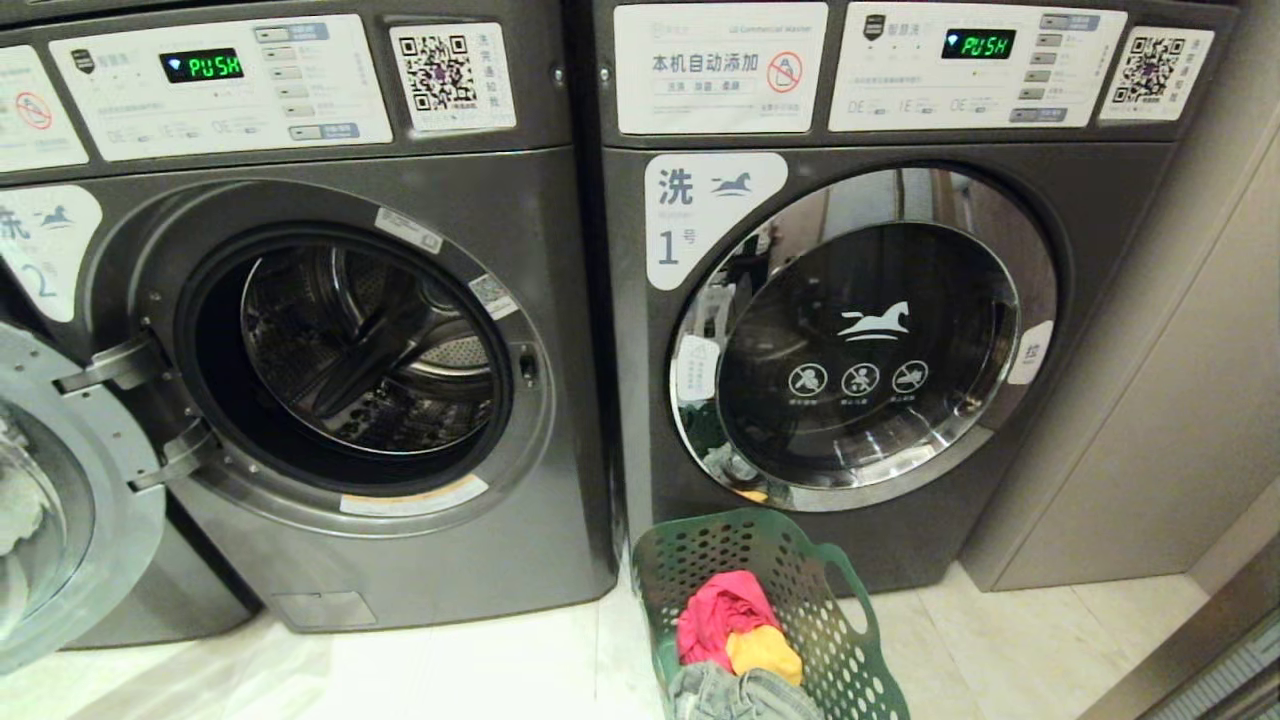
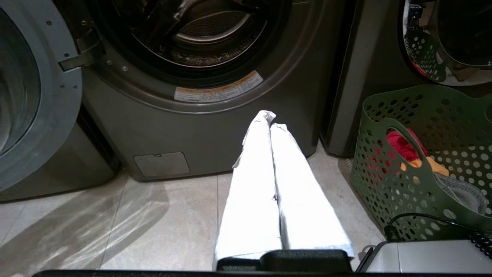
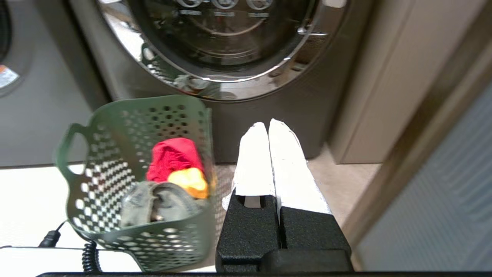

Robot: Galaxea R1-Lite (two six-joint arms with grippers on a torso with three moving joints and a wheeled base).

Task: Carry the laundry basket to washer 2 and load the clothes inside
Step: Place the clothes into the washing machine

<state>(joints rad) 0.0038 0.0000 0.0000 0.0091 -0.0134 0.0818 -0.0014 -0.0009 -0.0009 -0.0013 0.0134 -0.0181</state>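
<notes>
Left gripper [image 2: 271, 120]: nearest to its wrist camera; white-wrapped fingers pressed together, nothing between them; hangs low over the pale floor tiles [image 2: 153, 223], pointing toward the base of washer 2.
Right gripper [image 3: 268, 127]: fingers also closed flat on each other, holding nothing; points at the lower front of washer 1, just beside the basket.
Laundry basket [image 1: 800, 580]: dark green plastic, walls full of round holes, rim flaring outward, cut-out handle on the side; stands upright on the floor, directly in front of washer 1, below its door, right of the gap between the two machines.
Basket content: red garment [image 1: 722, 610] on top toward the back, yellow piece [image 1: 765, 650] touching it, grey denim [image 1: 745, 695] at the near side; pile stays below the rim.
Washer 2 [image 1: 540, 300]: dark grey front-loader, at the left of the head view; white label with horse logo and numeral 2 partly cut by the frame edge; display shows PUSH in green.
Washer 2 door [image 1: 60, 500]: swung fully open to the left on two hinges; metal drum [image 1: 370, 340] visible.
Washer 1 [image 1: 1100, 250]: same grey body, at the right; round chrome-ringed door [image 1: 865, 340] closed, white horse mark on the glass; green basket reflected in the chrome ring.
Beige panel [image 1: 1180, 400]: right of washer 1, touching its side.
</notes>
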